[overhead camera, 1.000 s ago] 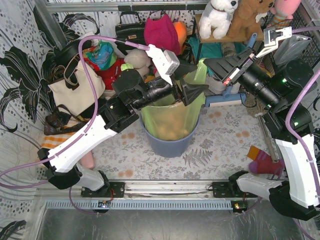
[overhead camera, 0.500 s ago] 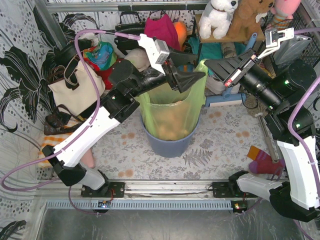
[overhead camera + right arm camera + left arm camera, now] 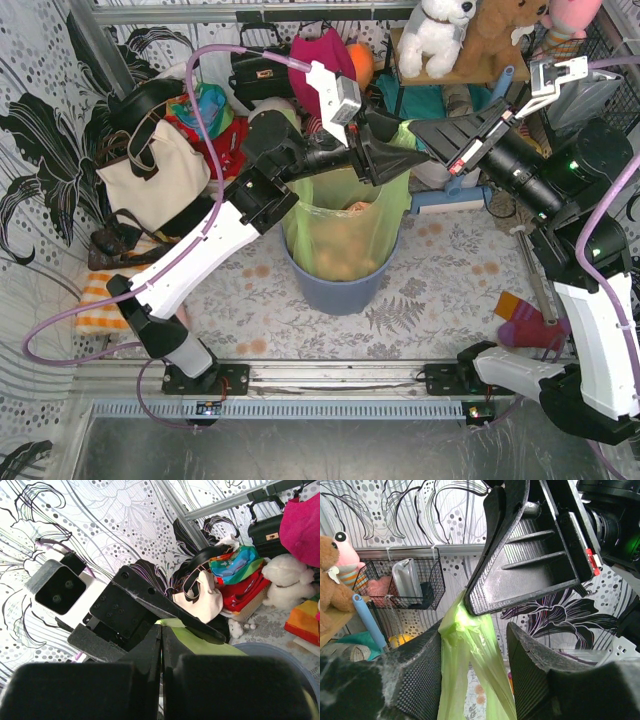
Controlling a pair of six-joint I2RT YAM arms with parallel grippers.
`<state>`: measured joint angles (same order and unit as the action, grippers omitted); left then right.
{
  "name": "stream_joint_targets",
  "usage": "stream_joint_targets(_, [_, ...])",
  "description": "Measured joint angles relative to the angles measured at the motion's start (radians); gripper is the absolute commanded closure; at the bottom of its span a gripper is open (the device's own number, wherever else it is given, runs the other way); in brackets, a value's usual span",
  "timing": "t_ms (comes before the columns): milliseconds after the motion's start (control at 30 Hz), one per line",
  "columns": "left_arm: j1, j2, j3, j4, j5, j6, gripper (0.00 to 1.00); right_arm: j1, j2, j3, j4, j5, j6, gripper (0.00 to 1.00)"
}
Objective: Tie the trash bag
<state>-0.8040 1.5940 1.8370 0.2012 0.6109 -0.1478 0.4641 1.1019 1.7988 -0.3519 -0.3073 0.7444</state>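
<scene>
Light-green plastic of the trash bag (image 3: 345, 225) is sitting in the blue-grey bin (image 3: 340, 290) on the desk (image 3: 440, 290), with its right corner reaching upward in a narrow strand. The right gripper (image 3: 161, 630) is pinching that strand's top, jaws pressed together. Just below, the left gripper (image 3: 475, 630) is straddling the strand, jaws spread on either side.

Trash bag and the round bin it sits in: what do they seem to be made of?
The trash bag looks like thin plastic film, light green and slightly glossy. Brown contents show through it, and it crinkles and gathers into a narrow strand at the top. The bin is probably moulded plastic: blue-grey, smooth and matte, with a rigid round wall.
</scene>
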Motion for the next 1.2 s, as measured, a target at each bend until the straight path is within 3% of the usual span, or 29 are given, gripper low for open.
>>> stream_joint_targets(433, [0.0,-0.022,-0.026,0.005,-0.027,-0.031,0.65,0.0,-0.005,-0.003,-0.002,0.0,0.0,1.0])
stream_joint_targets(500, [0.0,-0.024,-0.027,0.002,-0.032,-0.038,0.64,0.0,-0.006,-0.006,-0.003,0.0,0.0,1.0])
stream_joint_targets(567, [0.0,-0.027,-0.026,-0.004,-0.035,-0.043,0.53,0.0,-0.006,-0.01,-0.002,0.0,0.0,1.0])
stream_joint_targets(667, [0.0,-0.028,-0.017,-0.029,-0.04,-0.052,0.51,0.0,-0.006,-0.012,-0.002,0.0,0.0,1.0])
stream_joint_targets(1067, [0.0,-0.029,0.027,-0.113,-0.086,-0.063,0.62,0.0,-0.01,-0.019,-0.001,0.0,0.0,1.0])
stream_joint_targets(1200, [0.0,-0.029,0.029,-0.133,-0.095,-0.065,0.73,0.0,-0.01,-0.019,-0.002,0.0,0.0,1.0])
